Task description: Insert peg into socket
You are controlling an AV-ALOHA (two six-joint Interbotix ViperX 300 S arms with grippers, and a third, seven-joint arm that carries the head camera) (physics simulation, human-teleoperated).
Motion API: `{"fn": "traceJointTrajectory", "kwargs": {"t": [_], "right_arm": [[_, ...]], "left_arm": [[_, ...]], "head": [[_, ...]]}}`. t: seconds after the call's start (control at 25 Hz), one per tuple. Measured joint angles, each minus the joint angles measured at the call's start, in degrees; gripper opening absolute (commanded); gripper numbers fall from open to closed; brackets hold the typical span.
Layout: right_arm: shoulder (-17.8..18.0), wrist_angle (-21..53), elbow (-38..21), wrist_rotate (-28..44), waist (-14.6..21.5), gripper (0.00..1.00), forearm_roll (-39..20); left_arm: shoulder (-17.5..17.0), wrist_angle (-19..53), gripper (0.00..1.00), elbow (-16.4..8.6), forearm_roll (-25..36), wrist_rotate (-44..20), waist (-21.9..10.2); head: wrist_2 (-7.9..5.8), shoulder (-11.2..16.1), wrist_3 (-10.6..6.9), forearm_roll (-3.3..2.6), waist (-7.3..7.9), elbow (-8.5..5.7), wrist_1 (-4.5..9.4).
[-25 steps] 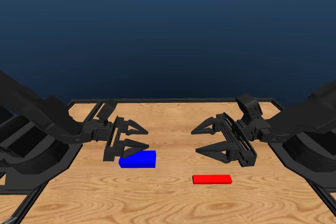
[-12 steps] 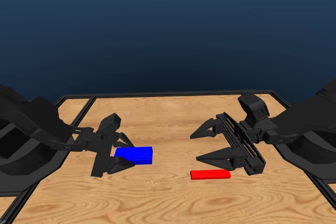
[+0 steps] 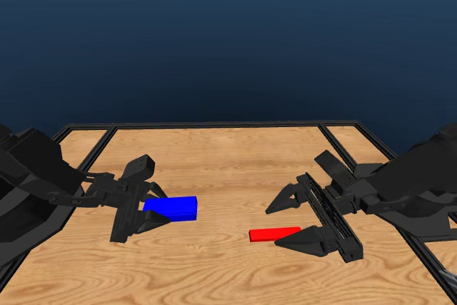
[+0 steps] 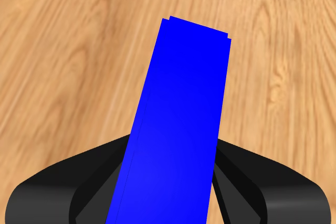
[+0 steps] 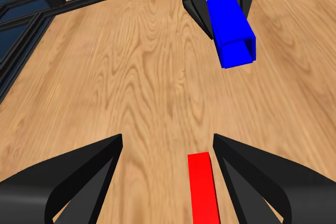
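Observation:
The blue socket lies on the table at the left. My left gripper is open, one jaw on each side of the socket's near end. In the left wrist view the socket runs out from between the jaws, close to both. The red peg lies flat at the right. My right gripper is open and low over it, and one end of the peg sits between the jaws, nearer one of them. The right wrist view also shows the socket, hollow end toward me, inside the left gripper.
The wooden table has a black frame rail along its far edge and rails at both sides. Bare wood separates the socket from the peg. Both arm bodies fill the picture's lower corners.
The head camera has shifted. My left gripper came down and moved around the socket's end. My right gripper dropped toward the table until its jaws straddled the peg's end.

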Motion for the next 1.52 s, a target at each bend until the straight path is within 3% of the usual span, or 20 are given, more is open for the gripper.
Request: {"fn": "traceJointTrajectory", "kwargs": {"t": [0.12,0.4,0.44,0.52,0.72,1.04,1.28,1.52], "right_arm": [[3.71,3.75,0.09,1.71,0.47,1.00,1.46],[9.14,8.94,-1.48,2.16,0.88,1.00,2.36],[9.10,9.20,-1.56,1.60,0.88,0.00,2.48],[9.36,10.12,-1.61,-0.26,-1.12,0.00,3.22],[9.84,13.54,-5.51,-5.83,-0.60,0.00,5.00],[2.04,20.73,-10.38,-14.40,-3.11,0.00,4.94],[-3.17,32.13,-17.25,-15.15,-4.95,0.00,-2.68],[-5.39,48.02,-24.09,-4.35,-4.56,0.00,-17.80]], "left_arm": [[0.00,-0.34,0.00,-0.03,-1.07,-0.35,-0.33],[-2.08,-0.69,0.00,-2.34,-3.14,-0.21,-6.24],[-2.48,-0.78,0.00,-2.72,-3.55,0.11,-6.84],[-3.47,-0.89,0.00,-3.56,-4.15,0.89,-8.01],[-4.47,-1.78,0.00,-5.35,-7.18,2.95,-10.93],[-5.84,-5.76,0.00,-8.64,-15.18,8.86,-16.98],[-6.23,-8.32,0.00,-8.87,-20.59,13.30,-20.32],[-6.40,-11.60,0.00,-8.13,-24.40,15.32,-22.42]], "head": [[-0.52,0.00,-0.89,-0.23,-0.23,0.00,0.11],[-1.47,0.00,-2.04,-0.57,-0.60,0.00,0.41],[-1.54,-0.01,-2.09,-0.58,-0.61,0.00,0.45],[-1.65,-0.11,-2.13,-0.58,-0.56,0.00,0.56],[-1.81,-1.15,-2.05,-0.53,-0.31,0.12,0.92],[-1.58,-4.48,-1.44,-0.18,0.65,1.38,1.50],[-1.46,-5.96,-0.87,0.22,1.89,2.08,2.19],[-1.75,-6.18,-0.95,0.42,2.95,2.29,2.71]]}}
